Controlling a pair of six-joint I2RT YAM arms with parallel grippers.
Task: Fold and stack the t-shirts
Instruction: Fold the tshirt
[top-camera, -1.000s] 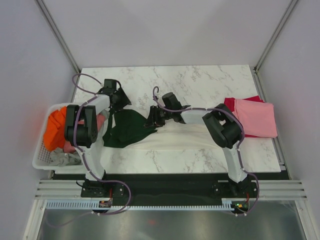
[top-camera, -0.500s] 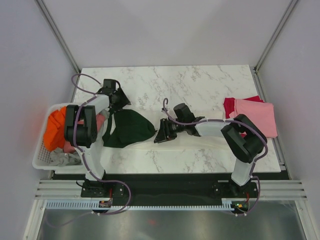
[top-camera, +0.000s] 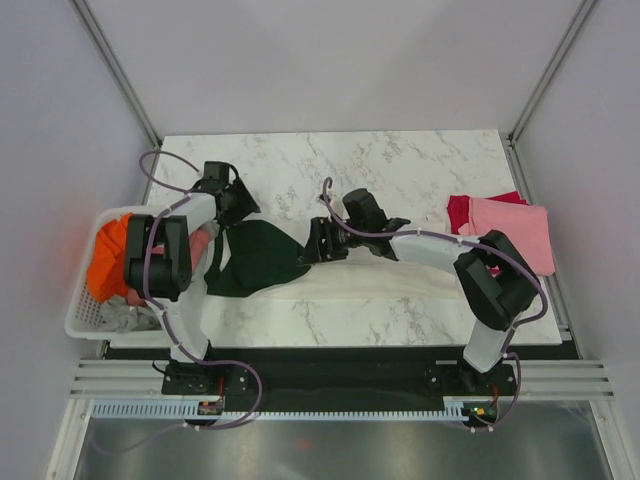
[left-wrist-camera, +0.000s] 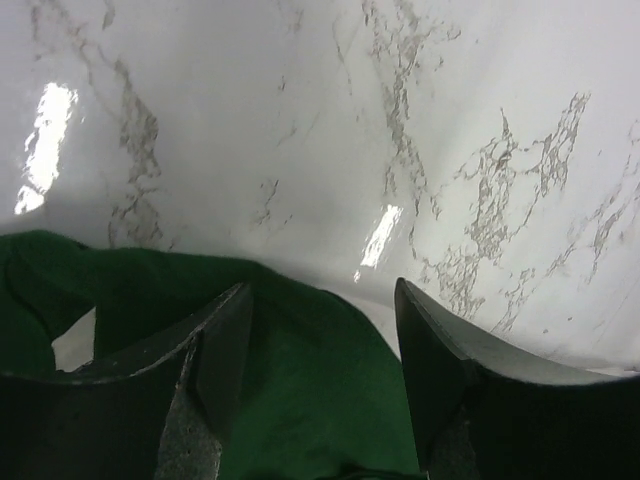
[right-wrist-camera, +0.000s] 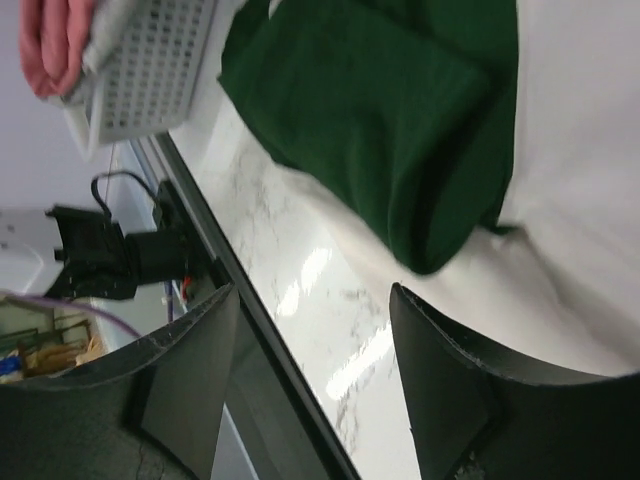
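left hand (left-wrist-camera: 320, 300): jaws apart, empty, over green sleeve (left-wrist-camera: 295, 400) | right hand (right-wrist-camera: 310, 300): jaws apart, empty | cream t-shirt (top-camera: 380, 283): lying on tabletop (top-camera: 400, 165), centre | pink t-shirt (top-camera: 515, 235): on crimson t-shirt (top-camera: 459, 208), right edge | orange t-shirt (top-camera: 106, 265): in basket (top-camera: 80, 322)

No text, label, brand, number or sign can be read in any view. The cream shirt (top-camera: 375, 285), the pink shirt (top-camera: 512, 235), the white basket (top-camera: 78, 325) and the marble table (top-camera: 400, 165) show no legible marking.
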